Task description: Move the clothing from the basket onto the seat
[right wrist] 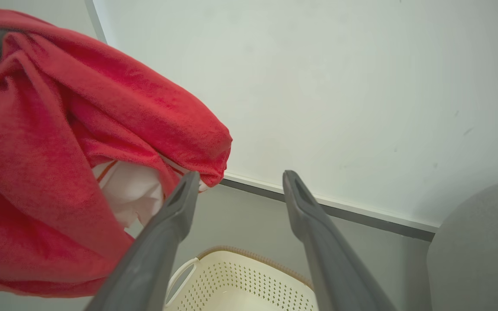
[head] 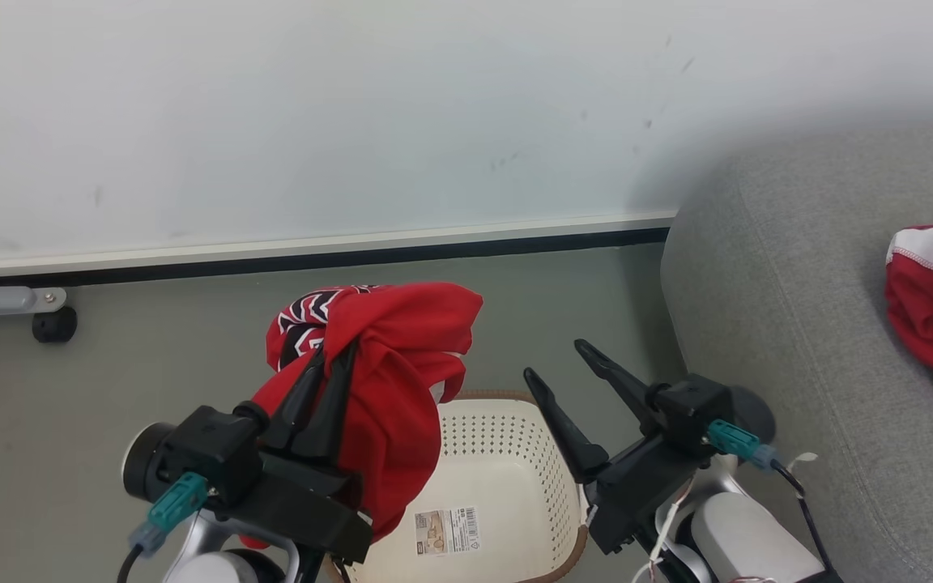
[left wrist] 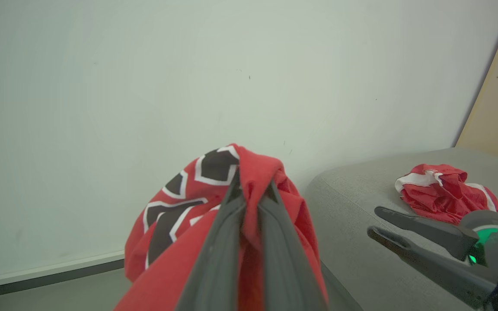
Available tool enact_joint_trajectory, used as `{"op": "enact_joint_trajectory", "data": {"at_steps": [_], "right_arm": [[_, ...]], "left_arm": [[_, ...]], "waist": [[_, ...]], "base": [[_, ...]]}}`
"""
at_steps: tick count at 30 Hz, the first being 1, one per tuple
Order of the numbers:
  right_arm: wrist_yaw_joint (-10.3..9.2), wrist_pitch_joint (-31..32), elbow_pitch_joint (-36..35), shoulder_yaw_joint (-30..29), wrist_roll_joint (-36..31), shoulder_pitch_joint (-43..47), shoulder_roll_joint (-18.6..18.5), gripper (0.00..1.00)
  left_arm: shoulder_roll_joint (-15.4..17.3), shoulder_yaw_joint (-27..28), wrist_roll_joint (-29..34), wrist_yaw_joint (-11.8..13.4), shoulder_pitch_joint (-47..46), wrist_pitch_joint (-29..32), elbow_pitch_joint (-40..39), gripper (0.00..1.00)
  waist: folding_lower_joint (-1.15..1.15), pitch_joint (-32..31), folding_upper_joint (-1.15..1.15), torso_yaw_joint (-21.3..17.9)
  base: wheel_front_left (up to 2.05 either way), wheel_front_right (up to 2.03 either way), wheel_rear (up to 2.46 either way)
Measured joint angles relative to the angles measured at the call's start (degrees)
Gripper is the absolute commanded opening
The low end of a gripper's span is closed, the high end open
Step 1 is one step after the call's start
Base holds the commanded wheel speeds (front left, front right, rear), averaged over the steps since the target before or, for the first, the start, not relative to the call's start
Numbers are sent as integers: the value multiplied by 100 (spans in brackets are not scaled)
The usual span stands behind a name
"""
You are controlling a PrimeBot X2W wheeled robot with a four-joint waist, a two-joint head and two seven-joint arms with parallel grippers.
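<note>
Ahead, a pale wall [head: 353,121] meets the grey-green floor [head: 110,380]. At right stands the grey seat [head: 790,324], with a crumpled red shirt [head: 932,308] lying on it. The cream basket [head: 507,461] sits on the floor beside the seat, below the arms. The left gripper [head: 335,350] is clamped tight on a second shirt [head: 402,356], hanging above the basket. The right gripper [head: 555,359] gapes wide, empty, between that shirt and the seat. A black caster [head: 54,324] sits by the wall, far left.
</note>
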Motion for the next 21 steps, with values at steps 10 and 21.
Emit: {"op": "enact_joint_trajectory", "data": {"at_steps": [10,21], "right_arm": [[98,-19,416,546,58,-363,138,100],[122,-167,743,1133,176,-709,205,100]], "left_arm": [[-37,-178,40,-16,-103,47,-99,0],[-86,-448,51,-165,-121,122,-213,0]], "waist": [[0,103,0,103],[0,149,0,136]], "base": [[0,0,0],[0,0,0]]}}
